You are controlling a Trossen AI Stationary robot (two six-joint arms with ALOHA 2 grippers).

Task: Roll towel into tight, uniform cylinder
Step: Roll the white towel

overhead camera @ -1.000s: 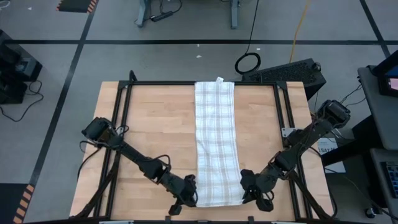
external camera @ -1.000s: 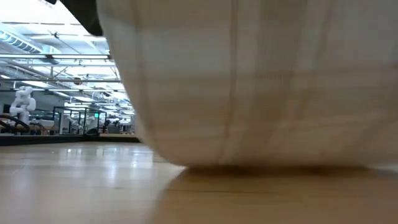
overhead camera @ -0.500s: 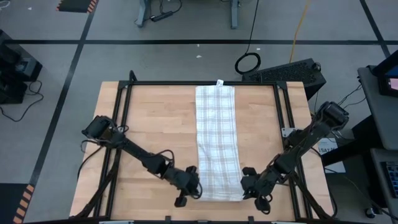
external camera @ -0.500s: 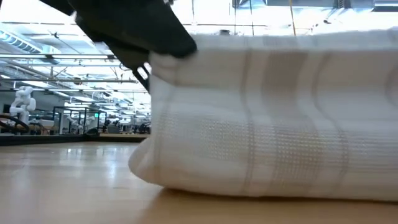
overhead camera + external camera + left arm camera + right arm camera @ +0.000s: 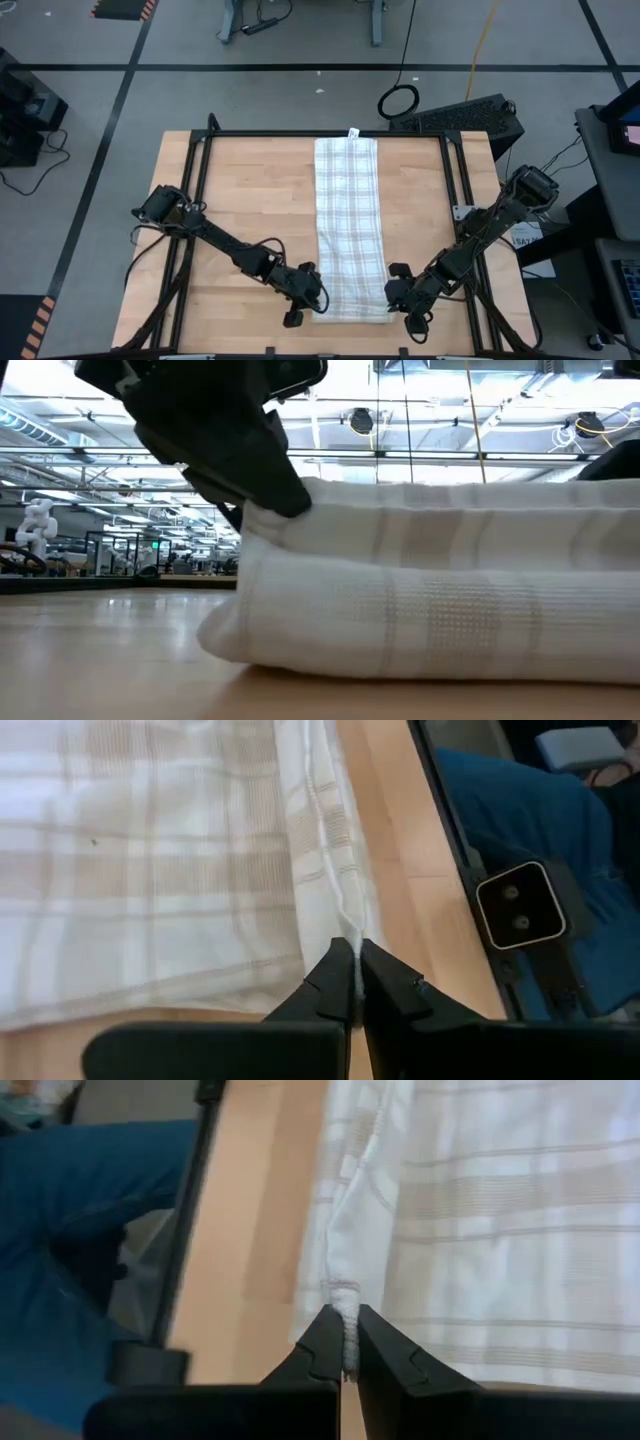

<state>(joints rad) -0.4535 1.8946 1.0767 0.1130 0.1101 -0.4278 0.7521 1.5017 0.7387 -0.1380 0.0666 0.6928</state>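
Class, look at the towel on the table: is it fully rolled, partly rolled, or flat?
Partly rolled. The towel lies flat along the table, with only its near end turned over once, pinched by the left gripper and right gripper.

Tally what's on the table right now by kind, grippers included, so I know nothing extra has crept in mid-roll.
Towels: 1, the white checked towel, its near end folded over into a first roll.
Grippers: 2, the left gripper and the right gripper, each pinching a near corner of the towel.
Total: 3.
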